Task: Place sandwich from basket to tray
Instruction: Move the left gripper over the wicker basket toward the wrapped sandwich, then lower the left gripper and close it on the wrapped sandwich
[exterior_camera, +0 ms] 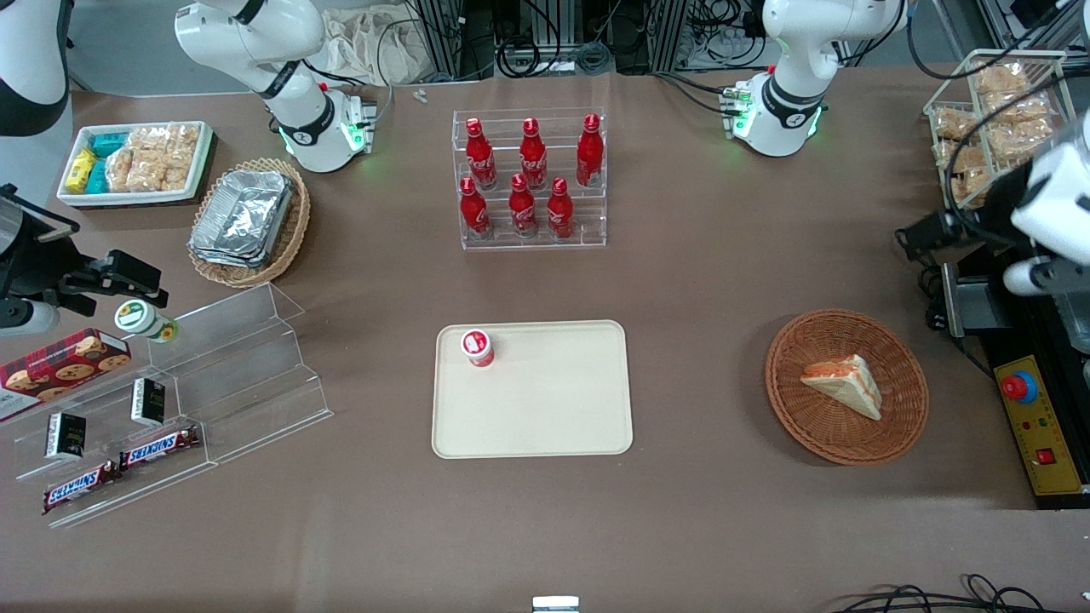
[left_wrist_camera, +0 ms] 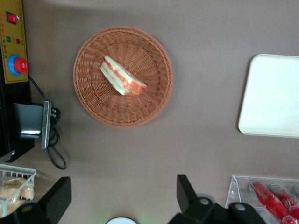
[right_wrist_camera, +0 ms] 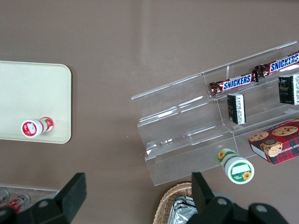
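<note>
Front view: sandwich (exterior_camera: 846, 385) lies in the basket (exterior_camera: 800, 417) toward the working arm's end of the table; tray (exterior_camera: 545, 417) sits well apart from it, bearing a small red bottle (exterior_camera: 479, 347) at one corner; gripper (exterior_camera: 924, 234) hangs high, farther from the camera than the basket.

Left wrist view: fingers (left_wrist_camera: 186, 191) stand wide apart, holding nothing, above bare table near the basket (left_wrist_camera: 93, 100); sandwich (left_wrist_camera: 122, 76) rests at its centre; tray (left_wrist_camera: 271, 93) apart.
</note>
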